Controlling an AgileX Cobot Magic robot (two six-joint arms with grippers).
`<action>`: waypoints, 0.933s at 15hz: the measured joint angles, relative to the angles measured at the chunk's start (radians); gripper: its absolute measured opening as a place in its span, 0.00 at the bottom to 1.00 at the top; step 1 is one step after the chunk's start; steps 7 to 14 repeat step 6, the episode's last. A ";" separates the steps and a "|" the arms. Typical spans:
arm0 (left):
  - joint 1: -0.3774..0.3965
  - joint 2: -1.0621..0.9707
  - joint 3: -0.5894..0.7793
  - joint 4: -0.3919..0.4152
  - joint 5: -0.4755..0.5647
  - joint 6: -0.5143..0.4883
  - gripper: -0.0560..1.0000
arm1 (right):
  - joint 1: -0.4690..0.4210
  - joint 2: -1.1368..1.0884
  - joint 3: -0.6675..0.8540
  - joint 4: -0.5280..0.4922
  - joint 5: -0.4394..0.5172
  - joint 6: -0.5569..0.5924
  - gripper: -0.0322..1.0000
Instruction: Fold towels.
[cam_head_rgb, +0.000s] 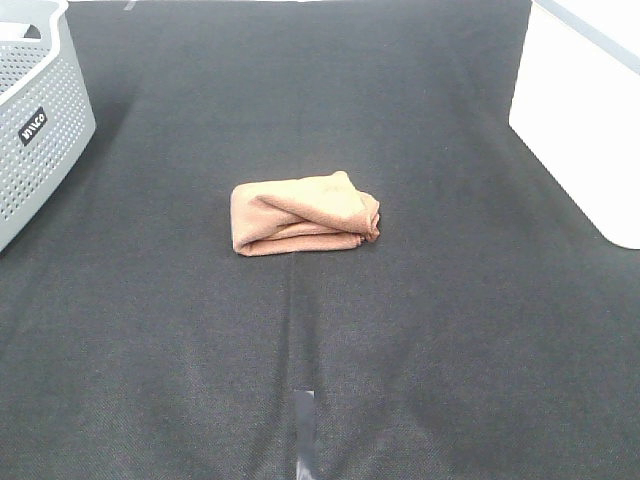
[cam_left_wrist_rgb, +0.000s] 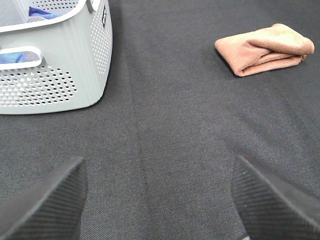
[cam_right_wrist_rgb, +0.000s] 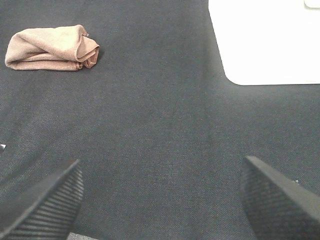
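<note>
The brown towel (cam_head_rgb: 303, 213) lies folded into a small thick bundle in the middle of the dark cloth-covered table. It also shows in the left wrist view (cam_left_wrist_rgb: 264, 48) and in the right wrist view (cam_right_wrist_rgb: 51, 47). Neither arm shows in the exterior high view. My left gripper (cam_left_wrist_rgb: 160, 205) is open and empty above bare cloth, well back from the towel. My right gripper (cam_right_wrist_rgb: 162, 202) is open and empty too, also well back from the towel. The towel's white tag is hidden.
A grey perforated laundry basket (cam_head_rgb: 40, 130) stands at the far left, with blue cloth (cam_left_wrist_rgb: 42, 12) inside. A white box-like object (cam_head_rgb: 585, 115) sits at the far right edge. A strip of tape (cam_head_rgb: 304, 425) marks the table's front middle.
</note>
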 joint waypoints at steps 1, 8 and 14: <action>0.000 0.000 0.000 0.000 0.000 0.001 0.77 | 0.000 0.000 0.000 0.002 0.000 0.000 0.80; 0.000 0.000 0.000 0.000 0.000 0.001 0.77 | 0.000 0.000 0.000 0.002 0.000 0.000 0.80; 0.000 0.000 0.000 0.000 0.000 0.001 0.77 | 0.000 0.000 0.000 0.002 0.000 0.000 0.80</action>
